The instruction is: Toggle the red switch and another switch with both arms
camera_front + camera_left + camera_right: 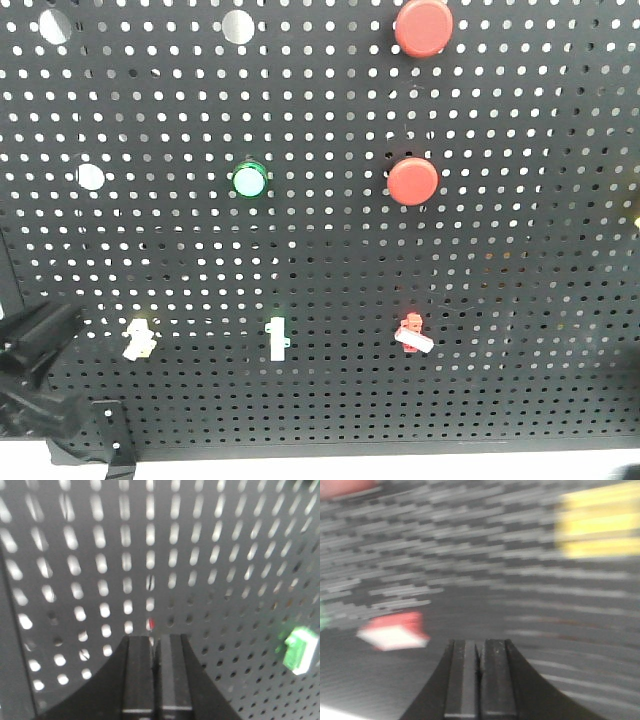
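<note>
The pegboard (500,260) looked like thin sheet metal under a matt black coat, flat and smooth, giving back almost no light. The upper red push button (423,27) and the lower red push button (413,181) were smooth plastic with a soft satin sheen. The green lamp (248,180) had a glossy, translucent-looking lens. The red switch (413,334), the pale yellow switch (139,339) and the white toggle (277,339) all read as small moulded plastic parts, smooth and faintly shiny. The left hand (156,642) showed hard black plastic, matt, with clean straight edges. The right hand (480,647) was dark and dull too — motion blur hid any finer texture.
</note>
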Robot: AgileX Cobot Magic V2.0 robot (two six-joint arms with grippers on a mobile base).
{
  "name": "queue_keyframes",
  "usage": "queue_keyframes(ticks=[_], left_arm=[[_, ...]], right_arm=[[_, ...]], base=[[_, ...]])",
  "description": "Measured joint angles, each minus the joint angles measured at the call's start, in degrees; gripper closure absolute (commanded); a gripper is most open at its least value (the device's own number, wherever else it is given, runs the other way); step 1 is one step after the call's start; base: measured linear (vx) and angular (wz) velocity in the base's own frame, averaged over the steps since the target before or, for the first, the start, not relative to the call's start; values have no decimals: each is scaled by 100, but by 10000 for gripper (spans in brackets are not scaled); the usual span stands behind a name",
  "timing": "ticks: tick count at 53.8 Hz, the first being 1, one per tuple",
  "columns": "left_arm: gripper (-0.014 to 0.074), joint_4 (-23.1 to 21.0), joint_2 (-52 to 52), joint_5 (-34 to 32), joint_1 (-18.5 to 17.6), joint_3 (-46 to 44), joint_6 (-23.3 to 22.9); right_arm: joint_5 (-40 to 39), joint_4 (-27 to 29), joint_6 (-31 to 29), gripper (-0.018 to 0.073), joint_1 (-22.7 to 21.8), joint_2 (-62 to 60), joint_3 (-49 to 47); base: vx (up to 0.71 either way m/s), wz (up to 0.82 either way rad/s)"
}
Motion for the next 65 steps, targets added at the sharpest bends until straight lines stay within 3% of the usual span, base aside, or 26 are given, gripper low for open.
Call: queue_keyframes(ticks=[7,16,32,65], left_arm=[[594,0,-7,114,0,0,0],[594,0,-7,121,0,0,0],[594,0,-7,121,0,0,0],[594,0,-7,53,0,0,0]], right_arm=[[-787,85,0,567,655,1070,-218],[-1590,148,0,567,995,2284,-765],[-1851,169,0,567,1012,3180,-1410],[-1644,-31,180,567,1024,3496,-1446]], base=[[0,0],[0,0],[0,0],[0,0]])
